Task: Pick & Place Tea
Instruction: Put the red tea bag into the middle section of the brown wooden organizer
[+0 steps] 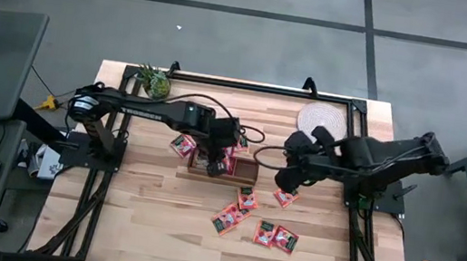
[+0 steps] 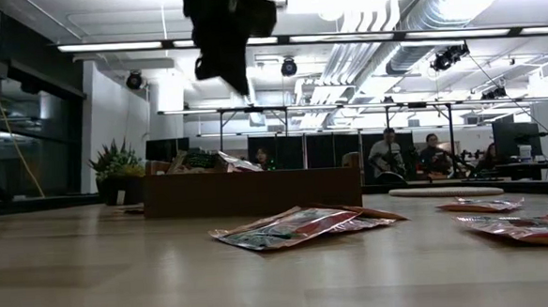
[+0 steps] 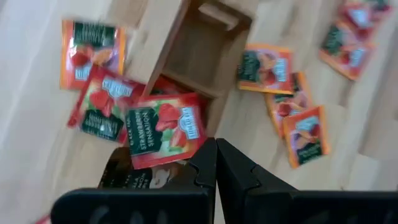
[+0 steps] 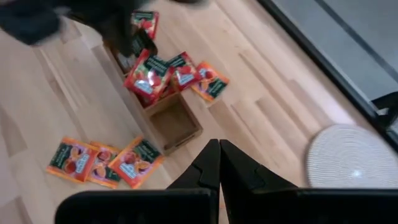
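Observation:
The long wooden box [image 1: 246, 173] lies mid-table. Several orange-red tea sachets are piled in its left part [image 3: 165, 127], and the compartment at its right end [image 4: 174, 124] is bare. More sachets lie flat on the table near the box [image 1: 247, 198] and toward the near edge [image 1: 275, 237]. One lies left of the box [image 1: 183, 145]. My left gripper [image 3: 216, 152] hangs shut and empty over the box's left part, and it also shows in the low view [image 2: 225, 34]. My right gripper [image 4: 219, 152] is shut and empty, just right of the box, above a sachet [image 1: 284, 198].
A round pale woven mat [image 1: 322, 120] lies at the far right of the table. A small green plant [image 1: 153, 81] stands at the far left. Bare wood shows at the near left [image 1: 130, 217]. A dark frame rail runs along the far edge.

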